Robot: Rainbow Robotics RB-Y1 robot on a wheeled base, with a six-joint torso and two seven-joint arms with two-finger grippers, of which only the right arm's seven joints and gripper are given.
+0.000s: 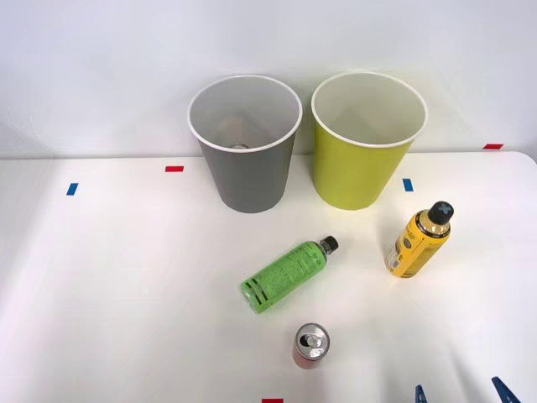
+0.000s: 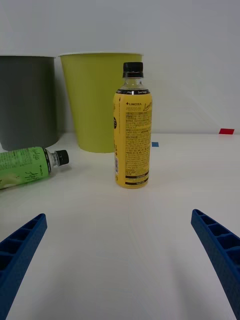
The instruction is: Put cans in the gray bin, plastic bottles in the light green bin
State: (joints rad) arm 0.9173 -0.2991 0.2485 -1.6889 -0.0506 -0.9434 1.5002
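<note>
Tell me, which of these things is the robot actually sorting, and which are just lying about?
Part of the job:
red can
green bottle, lying down
yellow bottle, upright
gray bin
light green bin
right end effector, open

Just lying about:
red tape marks
blue tape marks

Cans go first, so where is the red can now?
In the front view the can stands upright at the table's near edge, just in front of the lying green bottle.
</note>
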